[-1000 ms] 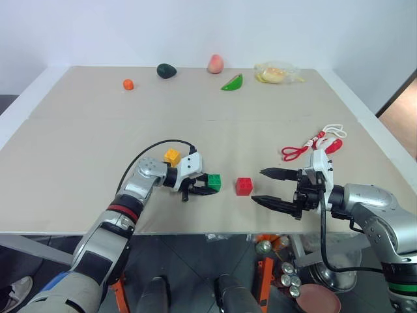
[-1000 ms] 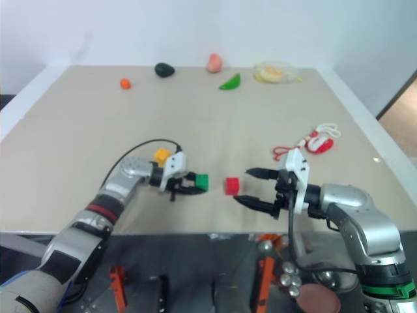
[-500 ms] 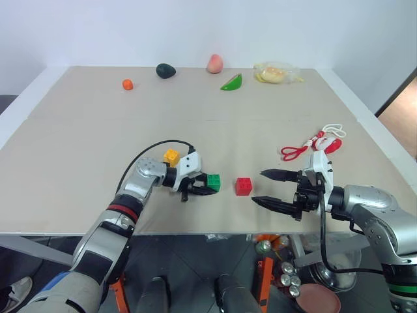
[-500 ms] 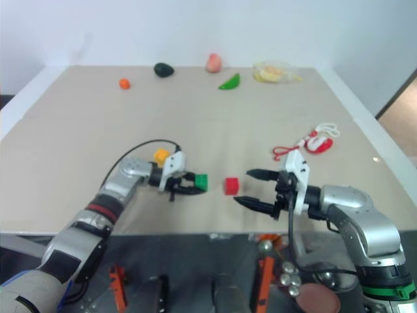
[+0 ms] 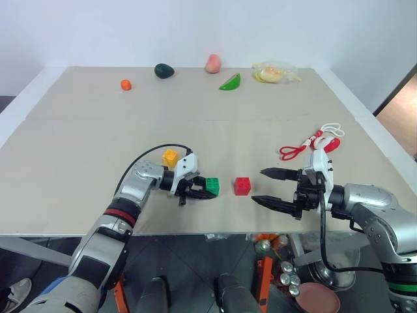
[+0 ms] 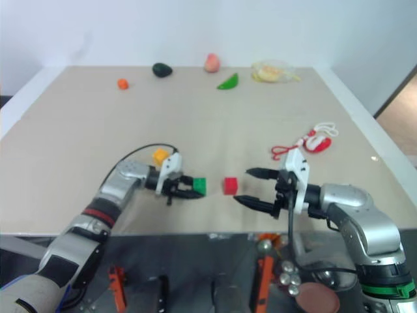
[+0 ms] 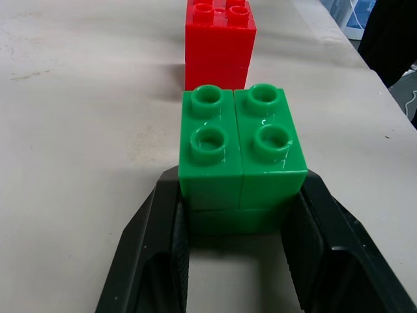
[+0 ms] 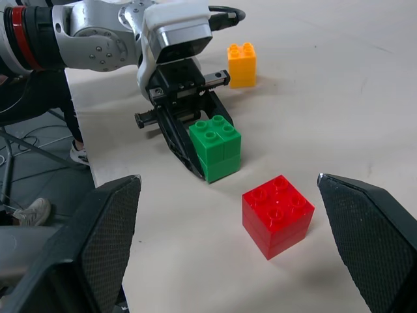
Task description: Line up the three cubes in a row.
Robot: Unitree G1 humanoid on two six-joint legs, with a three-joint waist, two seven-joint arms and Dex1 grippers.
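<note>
The green cube point(image 5: 212, 186) sits low at the table between the black fingers point(image 7: 156, 241) of my left gripper point(image 5: 207, 190), which is shut on it from the left. The red cube point(image 5: 243, 186) stands on the table just right of it, with a small gap between them. Behind my left wrist, farther back on the table, lies the yellow cube point(image 5: 170, 157). My right gripper point(image 5: 259, 186) hovers to the right of the red cube, open wide with nothing between its fingers point(image 8: 104, 248).
Along the far edge lie an orange ball point(image 5: 126, 85), a dark avocado point(image 5: 164, 70), a peach point(image 5: 213, 63), a green wedge point(image 5: 230, 83) and a bag of food point(image 5: 276, 72). A red toy with white cord point(image 5: 313, 142) lies at the right. The table's front edge point(image 5: 215, 229) is close.
My left gripper has tipped slightly and the green cube in it sits a little lower and nearer the front edge. The right arm and the other cubes have stayed put.
</note>
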